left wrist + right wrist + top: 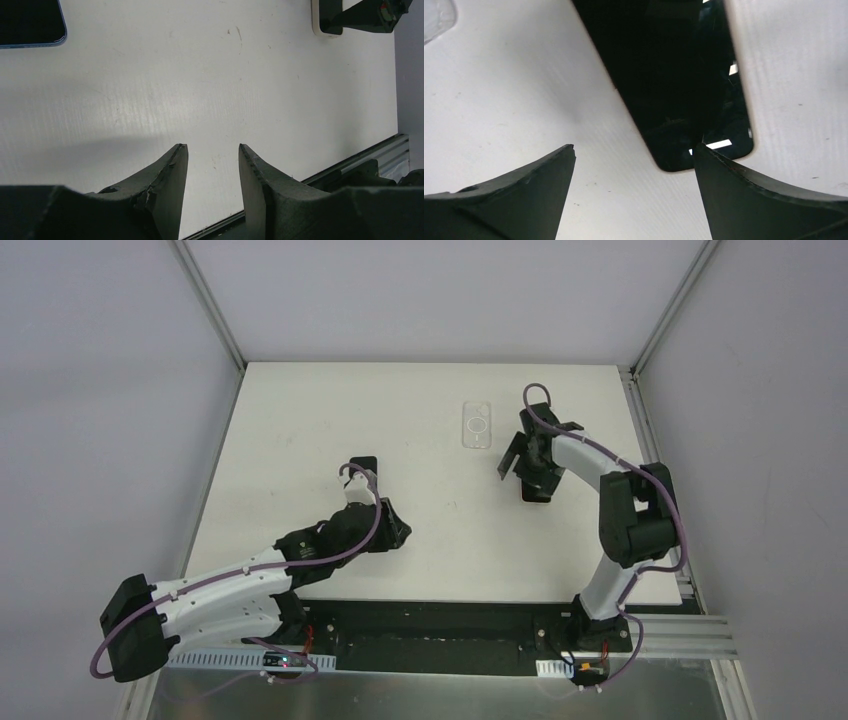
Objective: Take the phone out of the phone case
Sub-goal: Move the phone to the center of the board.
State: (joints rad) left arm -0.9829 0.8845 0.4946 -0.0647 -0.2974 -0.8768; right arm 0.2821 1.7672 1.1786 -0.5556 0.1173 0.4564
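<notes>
- Right gripper point(634, 145): hangs wide open over the end of the phone point(674, 75) lying flat on the table point(499, 100).
- Clear case point(477, 425): lies near, apart from the phone.
- Left gripper point(212, 146): part open, grips nothing.

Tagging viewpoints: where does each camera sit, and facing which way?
Top external: above, behind the bases, looking down on the white table; both arms show.
Left wrist: low over the table, facing across it; the left gripper shows.
Right wrist: looking down at the glossy black phone; the right gripper shows.
Shared: transparent plastic phone case, top and right wrist.
</notes>
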